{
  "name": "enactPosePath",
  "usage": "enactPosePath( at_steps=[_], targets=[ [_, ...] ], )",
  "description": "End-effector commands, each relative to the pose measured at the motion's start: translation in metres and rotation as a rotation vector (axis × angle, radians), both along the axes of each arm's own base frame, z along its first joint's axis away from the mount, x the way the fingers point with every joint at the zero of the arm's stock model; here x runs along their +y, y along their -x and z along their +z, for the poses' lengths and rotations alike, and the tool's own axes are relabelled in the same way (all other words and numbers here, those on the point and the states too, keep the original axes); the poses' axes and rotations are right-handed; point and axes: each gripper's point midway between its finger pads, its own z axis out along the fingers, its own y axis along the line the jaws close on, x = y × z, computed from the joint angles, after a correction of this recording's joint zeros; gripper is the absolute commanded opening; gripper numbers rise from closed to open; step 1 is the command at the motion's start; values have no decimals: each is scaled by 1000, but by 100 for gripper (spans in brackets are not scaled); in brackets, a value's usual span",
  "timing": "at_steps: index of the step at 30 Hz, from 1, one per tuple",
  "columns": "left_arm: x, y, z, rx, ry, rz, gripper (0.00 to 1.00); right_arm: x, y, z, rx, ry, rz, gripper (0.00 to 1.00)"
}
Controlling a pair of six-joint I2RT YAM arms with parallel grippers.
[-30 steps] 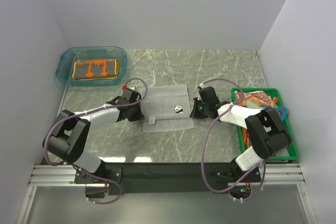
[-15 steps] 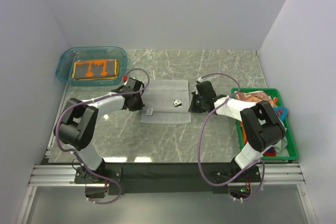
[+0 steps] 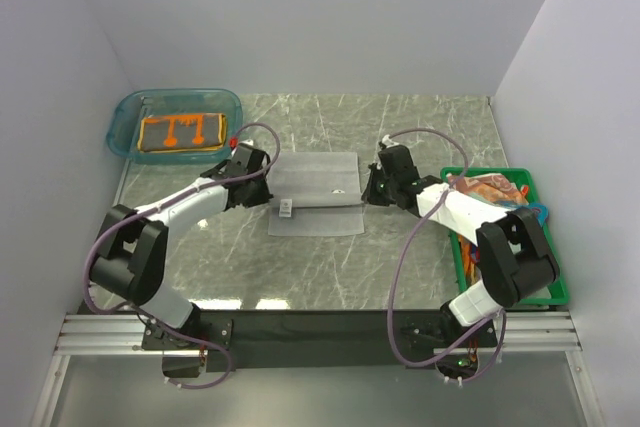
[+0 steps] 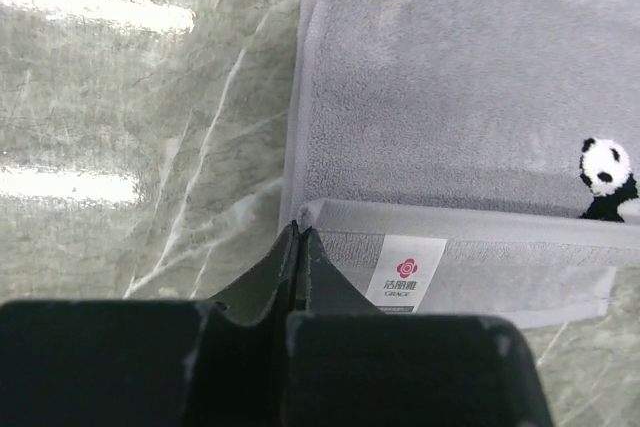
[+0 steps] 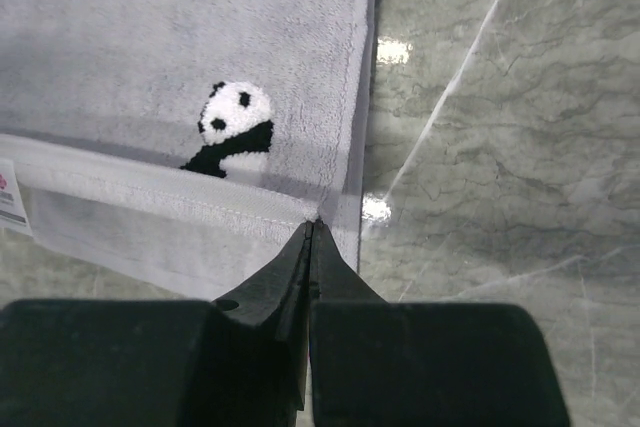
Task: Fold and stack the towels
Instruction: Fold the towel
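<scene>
Marble tabletop [image 3: 330,272] first, low in the overhead frame: grey-green, polished, throwing glare. That's slick stuff, so I'd expect cloth to slide on it rather than bunch. Up to mid-frame and there's the pale grey towel [image 3: 315,177], lying flat with its near hem lifted over itself, panda patch [image 5: 235,127] and white label [image 4: 405,272] showing. On the hem's left end the left gripper [image 4: 297,235] is pinched tight, and the right gripper [image 5: 310,232] does the same on the right end, both sets of jaws together with cloth between them. It looks like light, floppy terry, nothing fragile. The corners seem the right hold, and a matched pace should keep the fold square. Over at the right edge, the green crate [image 3: 505,171] holds crumpled patterned towels [image 3: 490,190]. Upper left, a folded orange-brown towel [image 3: 182,132] sits in the clear teal tub [image 3: 120,122]. Plain pale walls [image 3: 320,17] box it all in.
</scene>
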Motion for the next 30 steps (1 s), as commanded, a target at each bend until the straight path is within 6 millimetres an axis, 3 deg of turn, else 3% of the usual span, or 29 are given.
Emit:
enactPosePath(
  at_steps=[1, 9, 22, 30],
  targets=[
    [5, -1, 21, -42, -17, 1, 1, -14, -8, 22, -61, 38, -42, 0],
    [-4, 19, 16, -36, 21, -19, 1, -18, 3, 30, -84, 16, -51, 0],
    [-2, 42, -36, 66, -16, -18, 1, -20, 22, -29, 40, 26, -47, 0],
    [4, 51, -56, 105, -56, -3, 1, -21, 20, -41, 67, 49, -54, 0]
  ],
)
